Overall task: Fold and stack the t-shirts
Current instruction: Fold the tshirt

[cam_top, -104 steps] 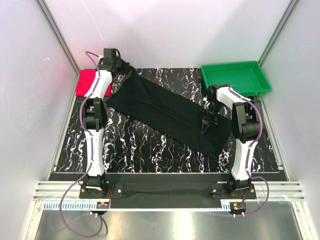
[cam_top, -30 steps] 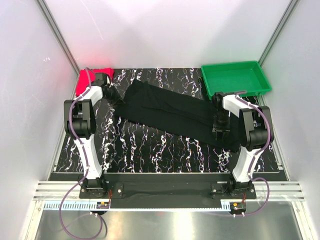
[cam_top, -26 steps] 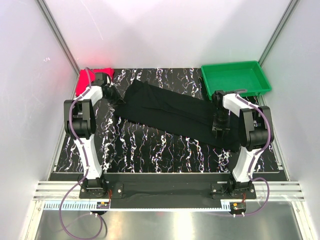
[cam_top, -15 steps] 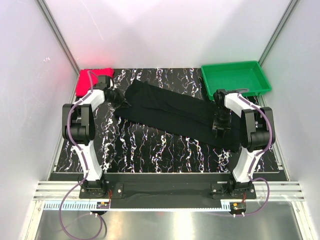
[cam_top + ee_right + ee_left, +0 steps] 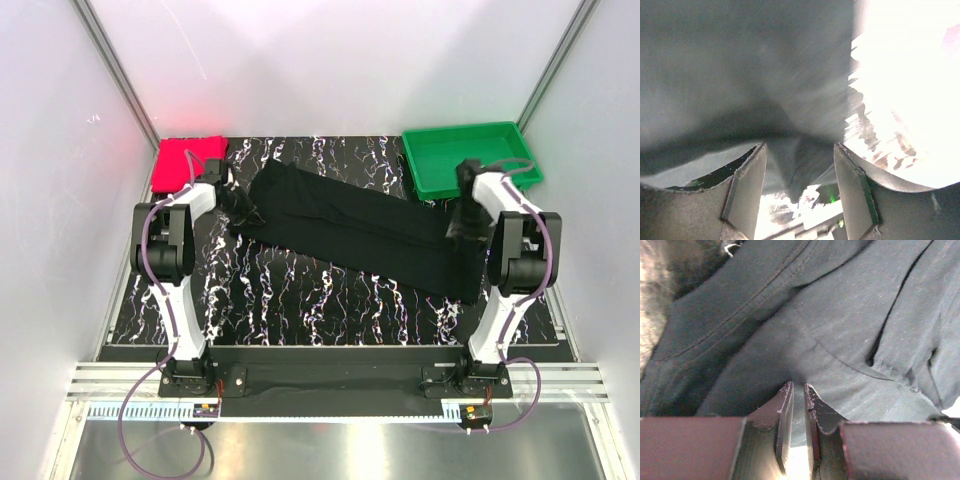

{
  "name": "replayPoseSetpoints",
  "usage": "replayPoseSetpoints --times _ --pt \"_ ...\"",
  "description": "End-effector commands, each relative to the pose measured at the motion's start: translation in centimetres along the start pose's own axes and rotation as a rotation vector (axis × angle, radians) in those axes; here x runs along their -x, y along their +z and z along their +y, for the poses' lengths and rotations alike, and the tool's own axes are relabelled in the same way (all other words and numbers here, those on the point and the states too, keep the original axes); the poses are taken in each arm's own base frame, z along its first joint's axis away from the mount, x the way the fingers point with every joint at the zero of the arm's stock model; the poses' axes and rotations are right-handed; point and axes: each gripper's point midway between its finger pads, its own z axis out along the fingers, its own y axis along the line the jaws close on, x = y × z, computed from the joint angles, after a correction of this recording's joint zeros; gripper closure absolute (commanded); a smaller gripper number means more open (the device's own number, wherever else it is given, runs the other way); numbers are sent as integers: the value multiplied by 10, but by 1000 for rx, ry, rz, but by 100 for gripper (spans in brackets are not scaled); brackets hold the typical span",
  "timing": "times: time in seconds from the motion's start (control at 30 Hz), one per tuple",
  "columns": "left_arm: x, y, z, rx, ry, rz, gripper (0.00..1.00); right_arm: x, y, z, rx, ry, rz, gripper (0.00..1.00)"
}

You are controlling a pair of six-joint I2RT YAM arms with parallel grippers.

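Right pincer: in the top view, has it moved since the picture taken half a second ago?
Yes. The right pincer has shifted to the right, closer to the green tray, at the end of the black t-shirt.

Near mat (image 5: 300,300) lies open; black t-shirt (image 5: 350,225) spans the middle, green tray (image 5: 470,155) fills far-right corner.

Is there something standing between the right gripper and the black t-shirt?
Nothing visible does. The right gripper stands open directly at the black t-shirt, with a ridge of its cloth between the jaws. The green tray lies farther back, not between.
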Motion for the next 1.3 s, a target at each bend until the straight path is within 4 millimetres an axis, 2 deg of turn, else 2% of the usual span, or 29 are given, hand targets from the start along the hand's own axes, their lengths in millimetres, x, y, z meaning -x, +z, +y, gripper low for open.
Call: replayPoseSetpoints --times 0.0,0.03,0.13,0.27,0.3,0.33,0.4,0.43,0.53,0.67,0.77,0.83,0.87,1.0,1.03,1.13,1.17,1.23,1.27 --pt "14 -11 -4 6 49 -54 82 53 -23 -38 -127 99 -164 37" --pt "14 -13 -5 10 56 -57 82 65 -35 -41 -132 101 -202 37" --pt "17 -24 -12 -2 68 -75 82 66 -50 -35 -63 116 -214 36" --pt "14 -32 -26 -54 65 -67 80 38 -57 -9 117 91 -145 35" --pt "14 -31 -27 -59 61 -63 80 32 -59 -2 163 82 -138 1" --pt "13 -30 -29 -70 57 -57 80 17 -62 8 244 68 -112 0" --pt "12 -21 -27 -79 43 -37 80 8 -64 21 322 67 -111 0" --pt "11 -17 -26 -77 37 -29 81 -5 -65 32 396 68 -78 0" --pt "9 -5 -14 -52 -4 -9 82 -12 -61 46 450 70 -61 0" --pt "1 1 13 6 -125 14 89 -15 -70 62 521 43 -62 0" --pt "5 -12 42 72 -172 -29 92 -19 -80 85 655 28 -26 0" --pt "-2 -22 55 98 -193 -31 93 -21 -82 98 705 -2 -11 0" --pt "-10 -25 71 124 -223 -16 93 -25 -84 108 712 -40 -12 0" --pt "-21 -46 91 144 -226 -35 93 -41 -76 131 740 -110 53 0" --pt "-21 -50 92 144 -213 -42 92 -50 -70 137 748 -120 92 0" --pt "-22 -69 77 95 -116 -56 83 -69 -65 148 757 -160 132 0" --pt "-21 -80 63 60 -64 -75 71 -75 -66 151 760 -176 138 0" --pt "-18 -93 44 29 -4 -116 60 -81 -70 150 776 -189 140 0" --pt "-18 -98 27 3 48 -130 51 -82 -72 150 779 -192 139 0"
